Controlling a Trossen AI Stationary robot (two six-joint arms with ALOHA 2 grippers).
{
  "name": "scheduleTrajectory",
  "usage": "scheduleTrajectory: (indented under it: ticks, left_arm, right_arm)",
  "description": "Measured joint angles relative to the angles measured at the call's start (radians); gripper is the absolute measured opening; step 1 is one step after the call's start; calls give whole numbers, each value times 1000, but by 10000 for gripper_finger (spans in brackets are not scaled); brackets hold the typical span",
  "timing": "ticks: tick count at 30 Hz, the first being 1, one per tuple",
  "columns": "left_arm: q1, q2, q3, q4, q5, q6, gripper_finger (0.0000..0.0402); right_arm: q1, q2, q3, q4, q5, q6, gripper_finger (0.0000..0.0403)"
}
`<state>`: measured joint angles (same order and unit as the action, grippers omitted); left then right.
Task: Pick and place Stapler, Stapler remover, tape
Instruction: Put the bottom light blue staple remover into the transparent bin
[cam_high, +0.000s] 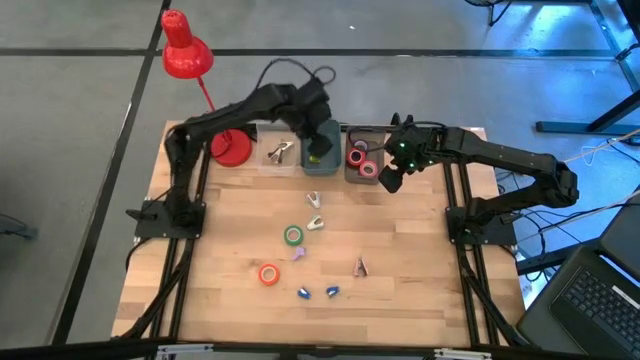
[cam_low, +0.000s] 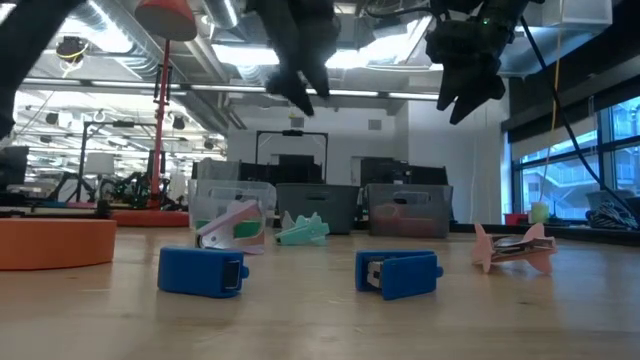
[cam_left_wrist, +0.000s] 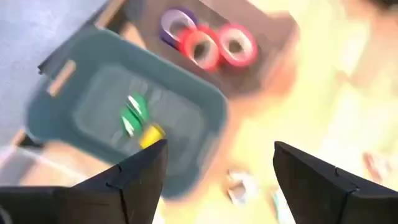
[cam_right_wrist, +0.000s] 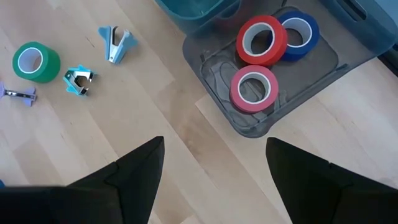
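Left gripper (cam_high: 318, 150) spread above teal bin (cam_high: 320, 158), right gripper (cam_high: 392, 178) spread, seemingly beside tape bin (cam_high: 362, 172).

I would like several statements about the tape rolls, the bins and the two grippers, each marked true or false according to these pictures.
1. The grey bin holds three tape rolls. True.
2. The green tape roll lies inside a bin. False: it lies on the bare table.
3. The left gripper is above the teal bin. True.
4. The right gripper is shut on a red tape roll. False: it is open and holds nothing.
5. An orange tape roll lies on the table, nearer the front than the green one. True.
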<state>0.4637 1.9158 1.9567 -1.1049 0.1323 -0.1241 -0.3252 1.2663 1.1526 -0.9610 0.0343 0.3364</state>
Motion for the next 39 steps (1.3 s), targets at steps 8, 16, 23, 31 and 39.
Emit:
scheduleTrajectory:
  ticks: [8,16,23,31,39]
  left_arm:
    - [-293,-180,-328,-27,-135,-464,278]
    - [-406,-216,-594,299,-243,-902,278]
    - [-438,-206,-681,469,-243,-716,278]
    - [-478,-207,-684,450,-242,-519,278]
    - [-454,-207,-750,541,-218,-554,278]
  right_arm:
    - [0,0,0,0,0,24,285]
    - [0,0,0,98,17,22,285]
    - [1,0,0,97,-9,22,285]
    - [4,0,0,97,-9,22,285]
    - [26,0,0,97,-9,22,285]
